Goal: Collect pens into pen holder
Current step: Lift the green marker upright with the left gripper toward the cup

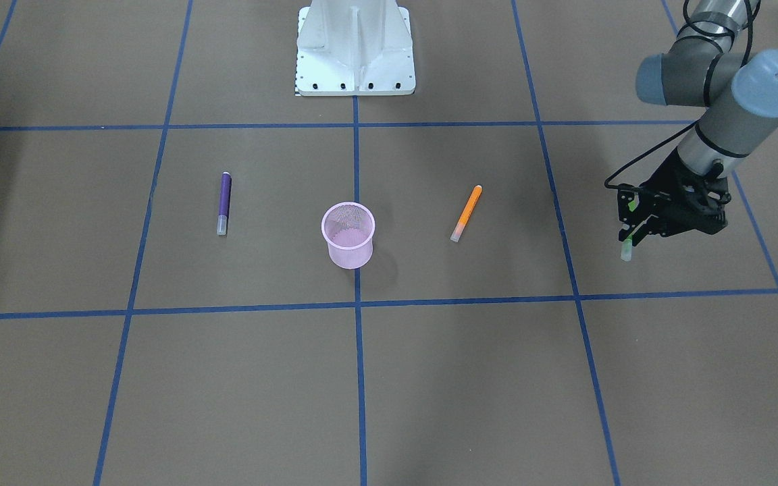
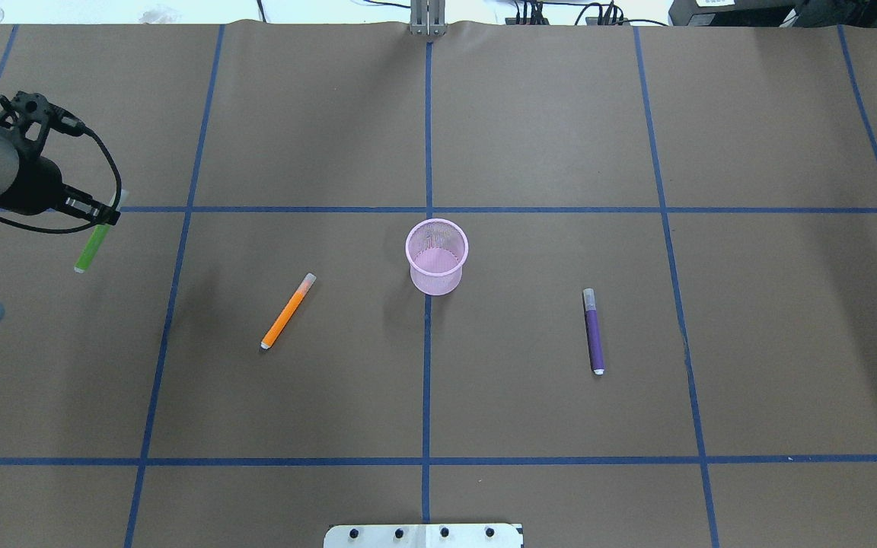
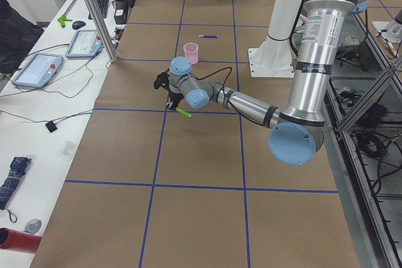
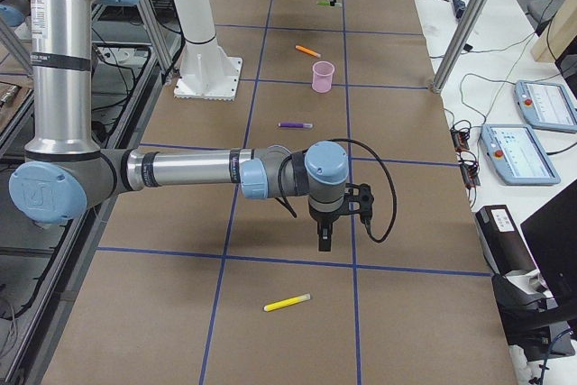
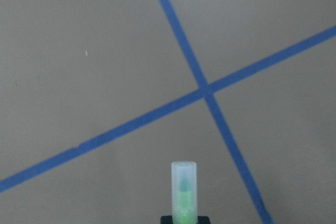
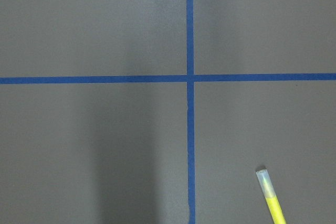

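Your left pincer [image 2: 106, 218] grips the green pen [image 2: 90, 250] near its cap — held askew, it could clip the rim of the pen holder [image 2: 438, 283].

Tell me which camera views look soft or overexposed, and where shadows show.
Left wrist view: the tape lines look soft, while the cap of the green pen is fairly crisp. Right wrist view: sharp, with a broad dim shadow band left of the vertical tape; the yellow pen is clear. Overhead view: the strip beyond the far edge of the table is blown out white.
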Tool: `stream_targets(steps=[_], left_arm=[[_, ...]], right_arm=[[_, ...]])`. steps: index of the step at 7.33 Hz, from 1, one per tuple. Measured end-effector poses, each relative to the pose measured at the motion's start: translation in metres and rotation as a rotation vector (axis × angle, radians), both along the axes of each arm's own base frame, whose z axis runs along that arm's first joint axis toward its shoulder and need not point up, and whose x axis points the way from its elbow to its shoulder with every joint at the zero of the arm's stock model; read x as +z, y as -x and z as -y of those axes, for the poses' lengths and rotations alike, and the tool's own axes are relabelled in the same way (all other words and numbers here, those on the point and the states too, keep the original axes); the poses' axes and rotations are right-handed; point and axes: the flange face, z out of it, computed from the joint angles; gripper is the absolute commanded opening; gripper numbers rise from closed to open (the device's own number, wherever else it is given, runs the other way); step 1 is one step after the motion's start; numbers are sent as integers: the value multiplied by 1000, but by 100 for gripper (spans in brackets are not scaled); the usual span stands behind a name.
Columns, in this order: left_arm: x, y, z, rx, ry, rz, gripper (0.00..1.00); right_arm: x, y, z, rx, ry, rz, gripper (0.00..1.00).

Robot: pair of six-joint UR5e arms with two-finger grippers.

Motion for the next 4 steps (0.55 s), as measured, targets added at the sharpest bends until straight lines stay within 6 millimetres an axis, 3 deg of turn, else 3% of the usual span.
stream_targets(steps=[3, 4], left_arm=[[-115, 14, 21, -196, -29, -167, 0], [-148, 14, 23, -251, -41, -240, 0]], right_arm=[[28, 3, -10, -27, -33, -1, 99], [27, 8, -6, -47, -57, 0, 99]])
